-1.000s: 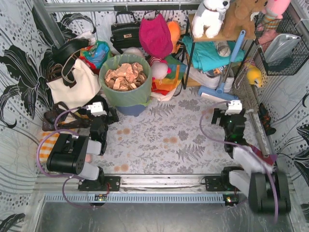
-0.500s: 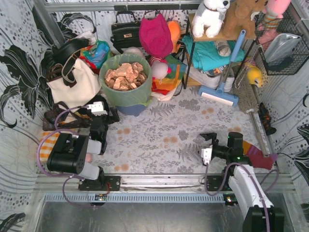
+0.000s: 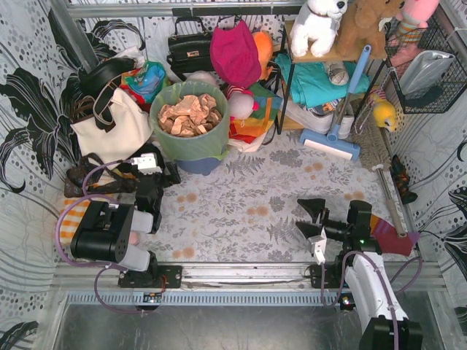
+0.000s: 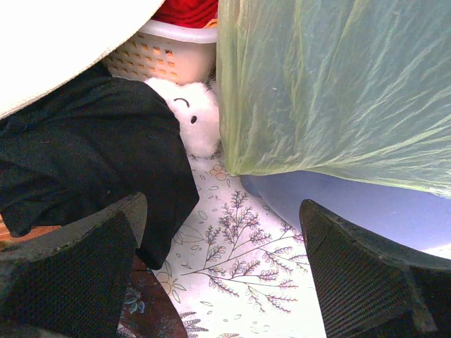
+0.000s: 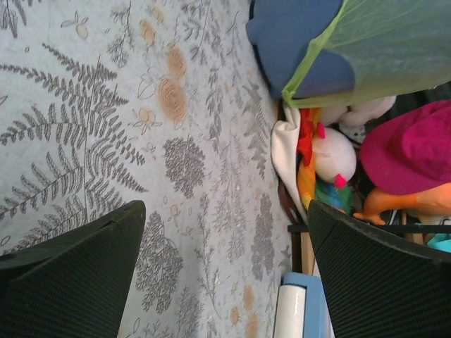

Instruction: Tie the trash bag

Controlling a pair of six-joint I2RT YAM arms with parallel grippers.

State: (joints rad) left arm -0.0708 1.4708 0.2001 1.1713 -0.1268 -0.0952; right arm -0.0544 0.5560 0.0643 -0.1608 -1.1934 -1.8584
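Hiding most of the bin, the trash bag sits by the spread left end effector; right end effector gapes, low.

Fern-print grey cloth floor, black-and-white floral fabric walls, a dark-framed shelf rack at back right

The trash bag lines a blue bin, its mouth open and untied, tan paper heaped inside. The left gripper sits just beside the bin's base. The right gripper, jaws spread, hangs over the floral table, well apart from the bag.
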